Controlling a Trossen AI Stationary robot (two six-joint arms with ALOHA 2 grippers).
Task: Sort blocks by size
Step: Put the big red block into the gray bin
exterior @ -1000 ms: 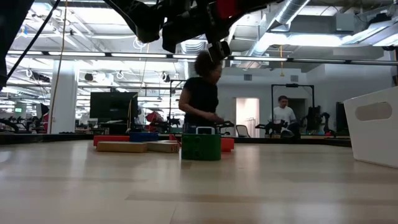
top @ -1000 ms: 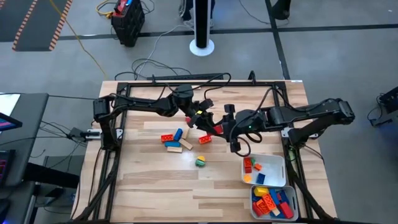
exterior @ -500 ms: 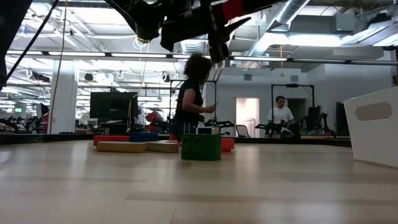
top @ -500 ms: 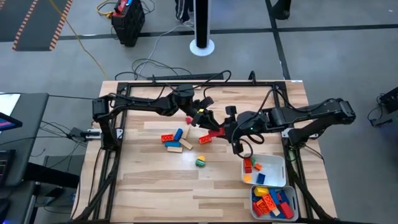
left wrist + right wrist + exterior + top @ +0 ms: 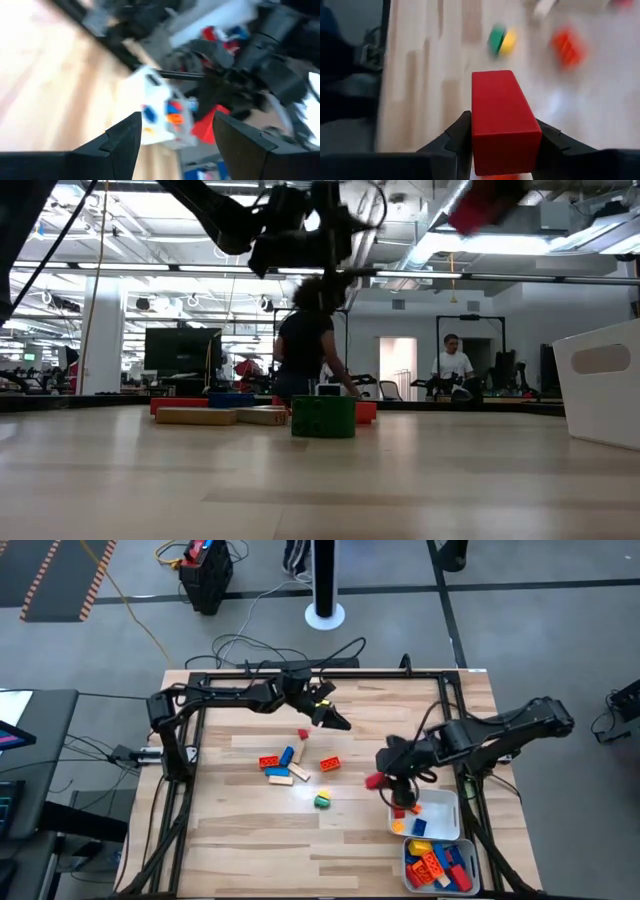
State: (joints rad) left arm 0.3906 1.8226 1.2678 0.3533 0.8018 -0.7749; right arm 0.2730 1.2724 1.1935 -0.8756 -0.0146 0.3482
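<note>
The right gripper (image 5: 377, 780) is clamped on a red block (image 5: 504, 120) just beside the nearer white tray (image 5: 447, 802) (transfer step). Next it must be carried over that tray and released. The left gripper (image 5: 335, 720), fingers apart, holds nothing.

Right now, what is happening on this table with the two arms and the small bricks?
The robot is sorting toy blocks into two white trays. The right gripper holds a red block above the table, beside the upper tray, which already holds a few bricks. The left gripper hangs open and empty over the far part of the table. A small group of loose blocks lies in the middle, unsorted. The lower tray is much fuller.
</note>
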